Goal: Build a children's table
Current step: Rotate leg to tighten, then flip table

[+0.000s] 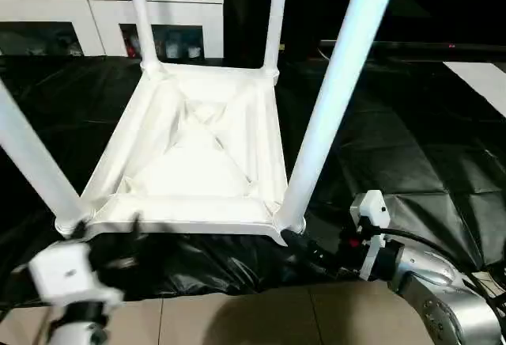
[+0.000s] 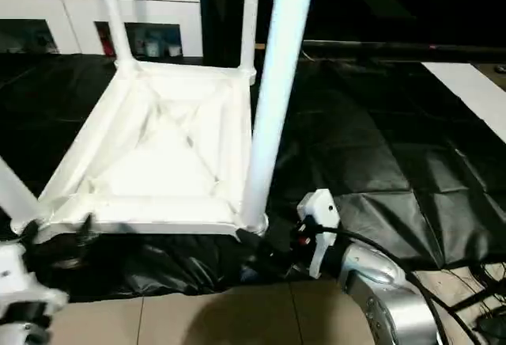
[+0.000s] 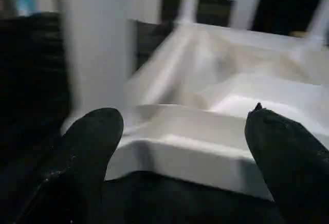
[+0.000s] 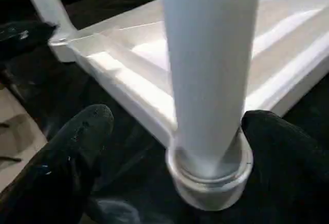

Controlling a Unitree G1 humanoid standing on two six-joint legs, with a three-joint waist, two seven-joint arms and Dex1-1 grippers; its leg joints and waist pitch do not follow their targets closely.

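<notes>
Black plastic sheet (image 1: 411,163): covers the floor area where the work lies, with tan floor tiles (image 1: 261,317) showing at its near edge. White cabinet (image 1: 95,13): stands at the far side of the sheet, behind the work.

Children's table (image 1: 198,155): lies upside down on the black sheet, ribbed underside facing up, with all four white legs seated in the corner sockets and rising out of the head views. Near-right leg (image 1: 336,84): the most prominent, standing in its socket at the corner closest to the right arm. Near-left leg (image 1: 32,159): stands at the corner closest to the left arm.

Right gripper (image 4: 169,152): wide open, its two black fingers (image 4: 77,142) set on either side of the near-right leg's socket collar; one finger appears to touch the collar, though contact cannot be confirmed from these views. It holds nothing.

Left gripper (image 3: 180,136): also wide open, fingers (image 3: 92,131) spread before the table's near rim beside the near-left leg, apart from the plastic and holding nothing.
</notes>
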